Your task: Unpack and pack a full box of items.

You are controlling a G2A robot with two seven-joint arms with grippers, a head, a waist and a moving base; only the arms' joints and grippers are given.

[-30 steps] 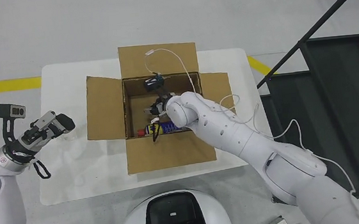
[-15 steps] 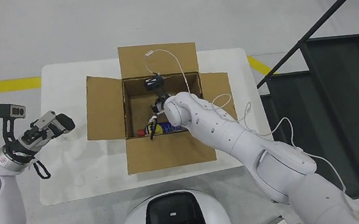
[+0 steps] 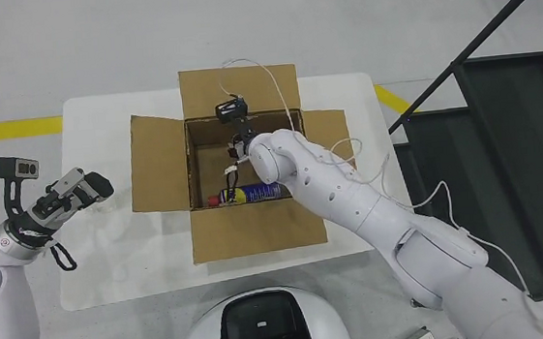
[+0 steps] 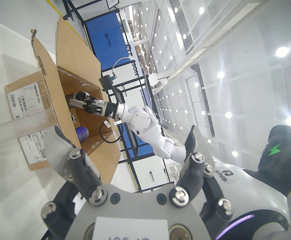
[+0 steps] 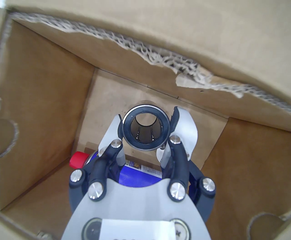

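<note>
Right gripper [image 5: 147, 118]: inside the cardboard box, aimed toward its floor. Its two fingers press on opposite sides of a metal bearing and are clamped firmly on it.
Metal bearing [image 5: 146, 130]: a short steel cylinder with a dark rim, held between the right gripper's fingertips. The open bore faces back toward the wrist, and rows of small balls show inside it. The box floor lies beyond it.
Spray can [image 5: 136, 178]: blue body with a red cap. It lies on its side on the box floor, beneath the right gripper's palm and on the wrist side of the fingertips, apart from the bearing.
Cardboard box [image 3: 159, 165]: all four flaps are folded outward. Its walls enclose the right gripper on every side, and a torn corrugated edge runs along the wall ahead of the fingers.
Left gripper [image 4: 122, 139]: fingers spread wide apart with nothing between them. It is held above the table, well to one side of the box, with its fingers facing the box's outer wall and side flap.
Table [image 3: 114, 261]: white. It carries the box and extends beneath the left gripper.
</note>
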